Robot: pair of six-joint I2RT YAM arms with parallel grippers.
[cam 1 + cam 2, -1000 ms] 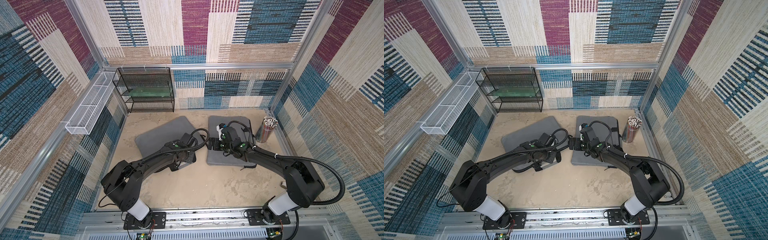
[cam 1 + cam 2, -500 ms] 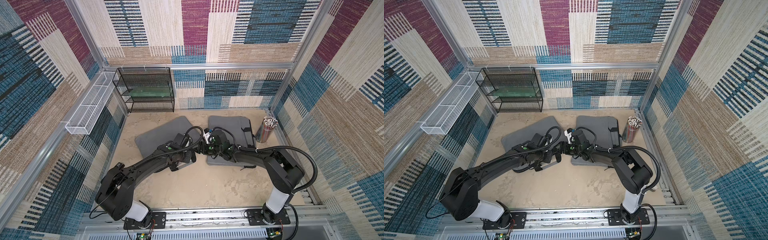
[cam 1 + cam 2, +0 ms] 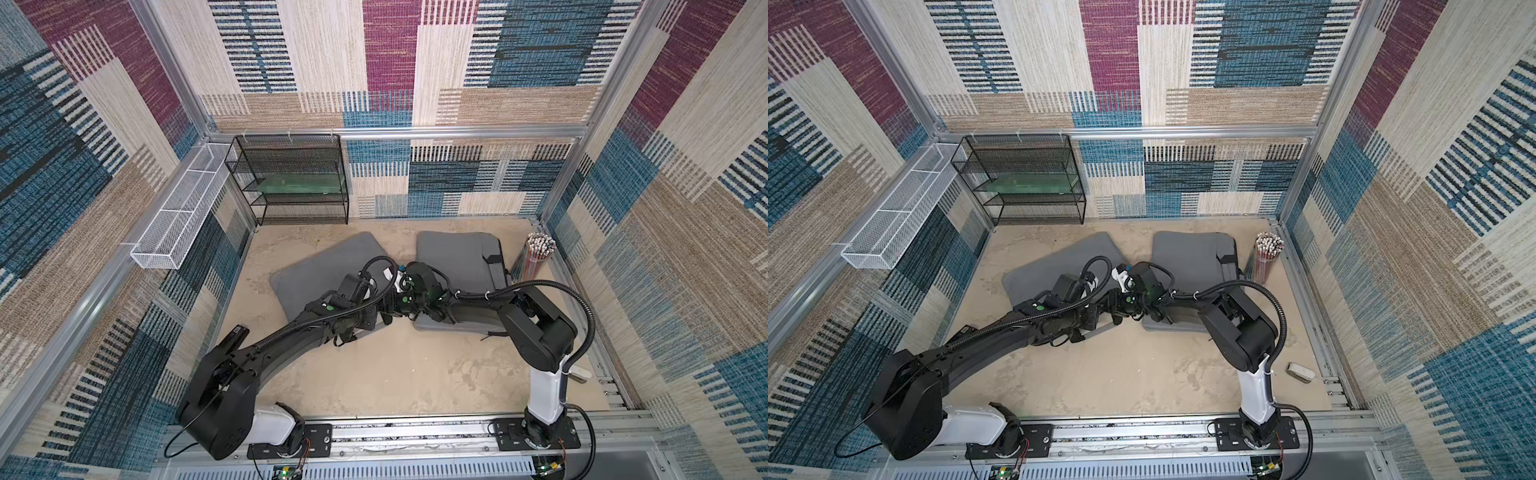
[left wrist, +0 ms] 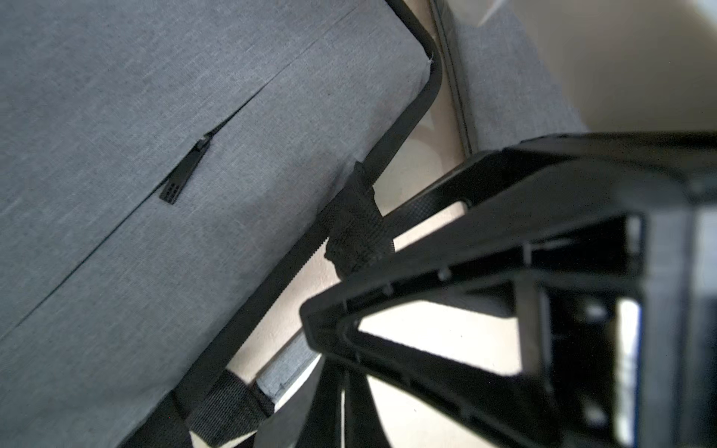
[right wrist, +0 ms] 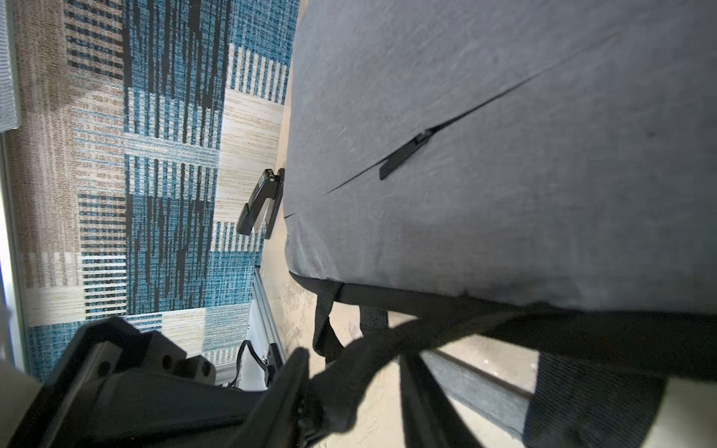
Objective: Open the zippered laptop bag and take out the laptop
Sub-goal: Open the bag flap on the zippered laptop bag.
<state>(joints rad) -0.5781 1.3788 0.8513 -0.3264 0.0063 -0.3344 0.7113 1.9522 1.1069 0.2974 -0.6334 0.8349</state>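
Meanwhile, the right gripper (image 3: 400,308) has been swung in from the right of the laptop bag (image 3: 457,257) to its near corner, where it is met by the left gripper (image 3: 380,319). The left pincer is pressed together. Whether the right's narrowing jaws have caught the black handle (image 5: 372,320) cannot be told. The bag is laid flat on the table (image 3: 395,374), beside a second grey case (image 3: 328,266). Its edge zipper (image 4: 271,279) is judged unopened, with a first hold only now being sought.
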